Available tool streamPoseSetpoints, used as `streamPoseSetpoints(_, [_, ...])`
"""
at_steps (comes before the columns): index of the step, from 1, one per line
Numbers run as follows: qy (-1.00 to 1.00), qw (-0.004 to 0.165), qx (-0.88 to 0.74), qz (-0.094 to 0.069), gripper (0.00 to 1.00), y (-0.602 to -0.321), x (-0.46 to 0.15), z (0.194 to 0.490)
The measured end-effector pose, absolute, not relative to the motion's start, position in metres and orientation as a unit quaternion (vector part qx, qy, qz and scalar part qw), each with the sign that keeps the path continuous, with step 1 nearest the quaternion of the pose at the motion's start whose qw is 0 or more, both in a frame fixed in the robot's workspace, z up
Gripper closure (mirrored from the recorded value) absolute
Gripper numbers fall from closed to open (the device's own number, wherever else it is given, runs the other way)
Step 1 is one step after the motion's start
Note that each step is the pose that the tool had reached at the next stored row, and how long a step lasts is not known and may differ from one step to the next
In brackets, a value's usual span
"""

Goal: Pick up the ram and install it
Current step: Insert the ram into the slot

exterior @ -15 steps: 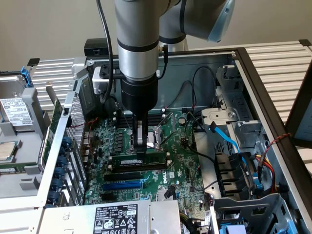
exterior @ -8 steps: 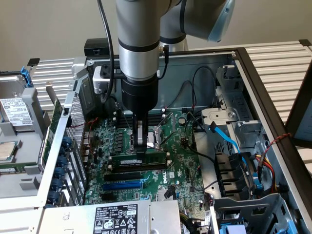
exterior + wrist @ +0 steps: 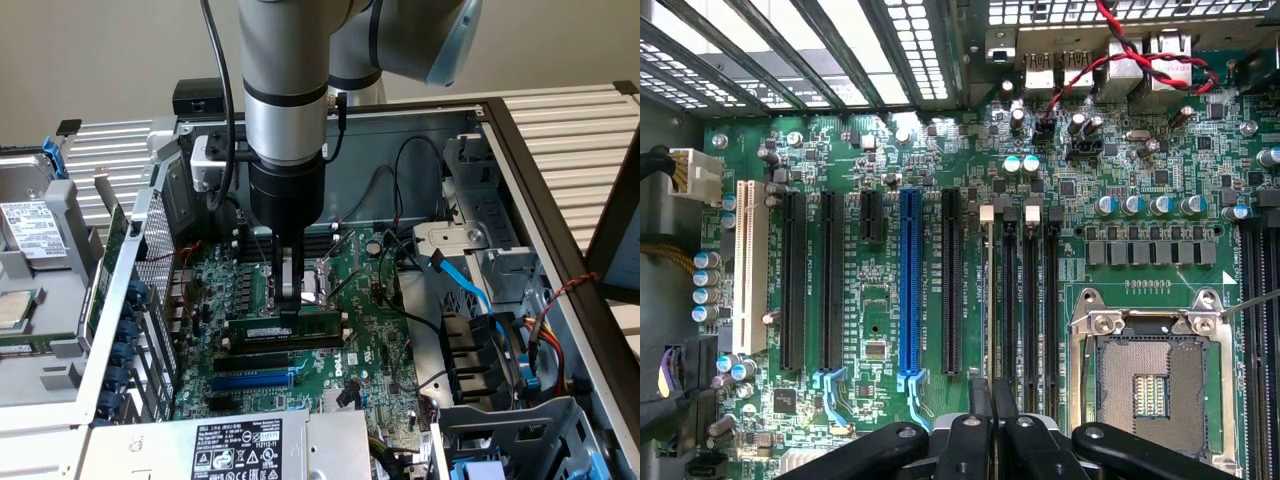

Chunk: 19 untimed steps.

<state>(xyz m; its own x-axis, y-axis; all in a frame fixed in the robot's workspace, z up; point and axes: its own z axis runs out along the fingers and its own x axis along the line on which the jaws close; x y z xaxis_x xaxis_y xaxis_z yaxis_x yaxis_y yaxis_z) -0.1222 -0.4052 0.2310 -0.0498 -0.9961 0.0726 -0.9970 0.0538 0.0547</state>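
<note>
The tool point(image 3: 290, 305) pinches the ram point(image 3: 256, 326) right under it, mid top edge. It looks light, stiff and easy to snap.

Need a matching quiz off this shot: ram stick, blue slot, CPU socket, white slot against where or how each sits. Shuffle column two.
1. thin green ram stick with white label
2. long blue plastic slot
3. metal-framed CPU socket
4. long white plastic slot

A. bare contact grid showing in its middle
B. black slots on both sides
C. at the end of the slot row
D. standing on edge, directly under the pincer

Pairs: 1-D, 2-B, 3-A, 4-C
</note>
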Motion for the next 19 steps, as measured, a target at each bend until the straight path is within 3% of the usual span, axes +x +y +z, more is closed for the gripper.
streamPoseSetpoints(19, [-0.723, 0.047, 0.689, 0.004, 0.88, -0.4052, -0.1217, 0.2298])
